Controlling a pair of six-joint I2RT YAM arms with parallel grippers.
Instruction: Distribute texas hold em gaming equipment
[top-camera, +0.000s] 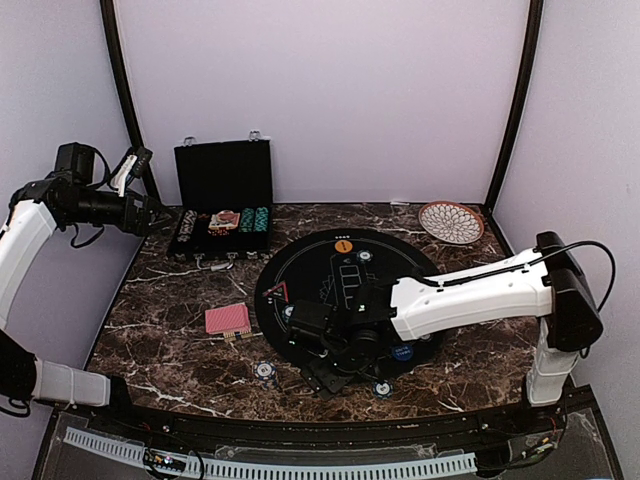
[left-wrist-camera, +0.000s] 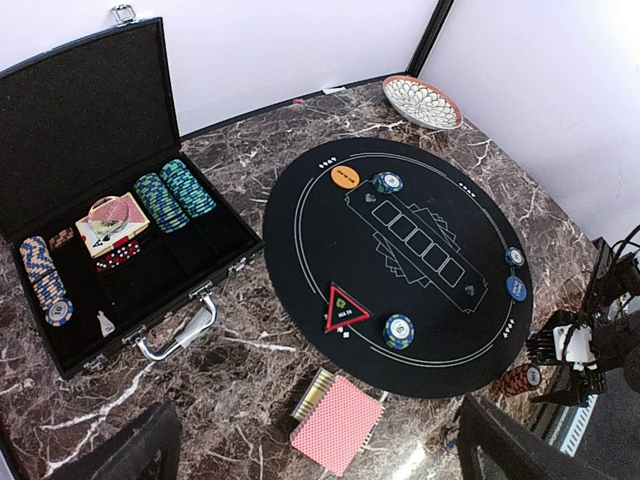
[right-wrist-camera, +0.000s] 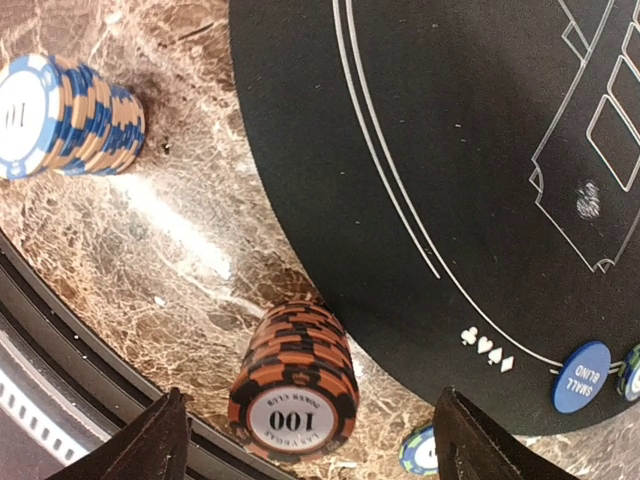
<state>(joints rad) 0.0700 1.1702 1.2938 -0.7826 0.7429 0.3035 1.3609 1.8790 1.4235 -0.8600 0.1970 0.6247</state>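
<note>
orange-and-black poker chips (right-wrist-camera: 293, 385), a stack with "100" on top, stand on the marble table (top-camera: 160, 350) just off the rim of the black mat (right-wrist-camera: 450, 150), at about the mat's 6 o'clock in the top view. the right gripper (right-wrist-camera: 309, 400) hangs over the stack with its fingers spread wide, one on each side, neither touching it. a blue-and-orange chip stack (right-wrist-camera: 65, 115) sits on the marble toward 7 o'clock, well apart. a blue disc (right-wrist-camera: 580, 377) marked "small blind" rests on the mat near 5 o'clock. a red triangle (left-wrist-camera: 345, 305) lies on the mat near 9 o'clock, and an orange disc (left-wrist-camera: 344, 177) lies at 12 o'clock, each with a small chip pile just beside it. red-backed cards (top-camera: 228, 319) lie on the table just off the mat at 9 o'clock. the left gripper (left-wrist-camera: 318, 405) is held high at the table's far left, fingers wide apart and holding nothing. an open black case (left-wrist-camera: 100, 200) at 11 o'clock holds rows of chips and more cards. a patterned plate (top-camera: 451, 222) sits at 1 o'clock.
</note>
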